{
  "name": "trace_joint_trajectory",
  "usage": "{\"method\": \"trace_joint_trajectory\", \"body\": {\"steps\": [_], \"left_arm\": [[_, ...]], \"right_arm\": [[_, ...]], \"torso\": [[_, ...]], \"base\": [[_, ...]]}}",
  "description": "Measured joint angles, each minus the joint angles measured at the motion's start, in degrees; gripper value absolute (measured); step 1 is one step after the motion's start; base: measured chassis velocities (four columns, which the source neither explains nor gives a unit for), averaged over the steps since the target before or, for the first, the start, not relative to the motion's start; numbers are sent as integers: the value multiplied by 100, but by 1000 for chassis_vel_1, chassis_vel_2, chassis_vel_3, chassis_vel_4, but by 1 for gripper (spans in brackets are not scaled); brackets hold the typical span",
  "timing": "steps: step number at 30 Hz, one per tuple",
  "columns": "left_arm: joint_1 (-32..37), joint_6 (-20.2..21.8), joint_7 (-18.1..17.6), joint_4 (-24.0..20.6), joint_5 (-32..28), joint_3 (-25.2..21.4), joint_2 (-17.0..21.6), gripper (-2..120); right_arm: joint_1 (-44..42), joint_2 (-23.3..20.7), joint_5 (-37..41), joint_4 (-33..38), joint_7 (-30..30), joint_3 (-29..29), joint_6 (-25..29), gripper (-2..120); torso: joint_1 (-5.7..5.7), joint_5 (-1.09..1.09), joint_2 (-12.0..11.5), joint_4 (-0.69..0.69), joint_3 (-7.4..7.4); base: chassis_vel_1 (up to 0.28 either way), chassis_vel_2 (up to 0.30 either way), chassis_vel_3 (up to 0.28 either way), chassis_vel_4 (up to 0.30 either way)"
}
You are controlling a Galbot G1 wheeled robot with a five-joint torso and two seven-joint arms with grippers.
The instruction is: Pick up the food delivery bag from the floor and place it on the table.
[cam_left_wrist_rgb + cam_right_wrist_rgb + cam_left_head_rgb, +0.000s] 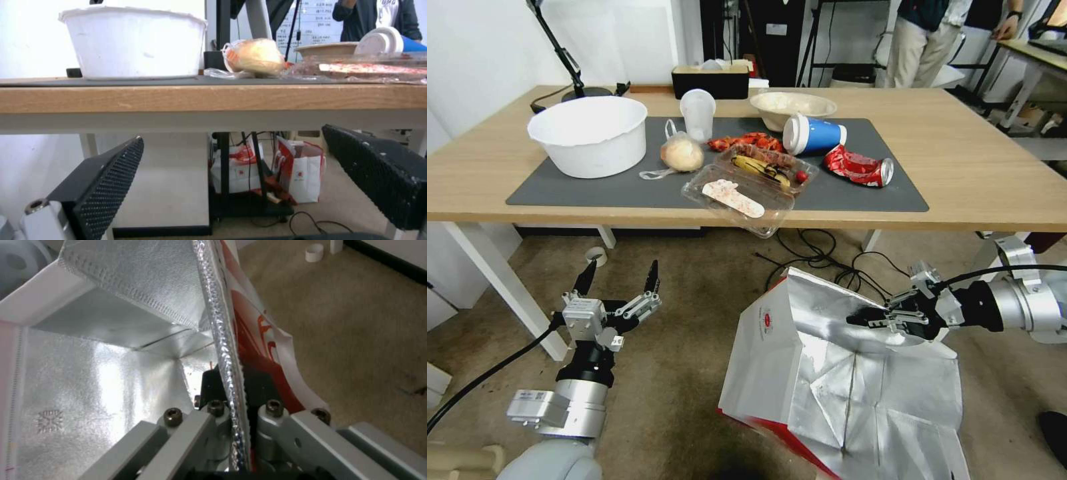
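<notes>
Foil-lined food delivery bag (800, 373) on carpet-like floor (694, 320), crinkled rim pinched in right gripper (872, 322); left gripper (619, 280) spread wide, empty, below table (980, 173) front edge.

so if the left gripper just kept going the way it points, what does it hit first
Probably the front edge of the table: the open left gripper faces it from below tabletop height. Depth is unclear, so it might pass underneath.

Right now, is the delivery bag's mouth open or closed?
Open. The food delivery bag gapes, its silver lining showing down to the bottom folds, and the right gripper is clamped on its rim. It looks empty.
</notes>
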Motion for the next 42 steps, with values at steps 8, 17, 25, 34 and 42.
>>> {"method": "trace_joint_trajectory", "body": {"steps": [8,17,25,34,42], "left_arm": [[18,1,3,-32,2,1,-1,100],[48,2,3,-56,3,6,-4,100],[56,4,7,-62,6,13,-4,100],[51,5,9,-85,-16,12,1,100],[28,6,9,-72,-19,12,30,100]], "right_arm": [[-15,-26,65,68,-3,6,-30,0],[-25,-36,68,92,-3,15,-34,0],[-41,-23,61,96,-3,16,-34,0],[-48,90,-7,94,13,-53,-34,0],[-64,152,-41,86,14,-60,-32,0]], "torso": [[74,0,203,0,130],[147,0,394,0,247],[218,0,584,0,366],[301,0,803,0,501],[378,0,996,0,618]], "base": [[0,0,0,0],[0,0,0,0],[0,0,0,0],[0,0,0,0],[0,0,0,0]]}}
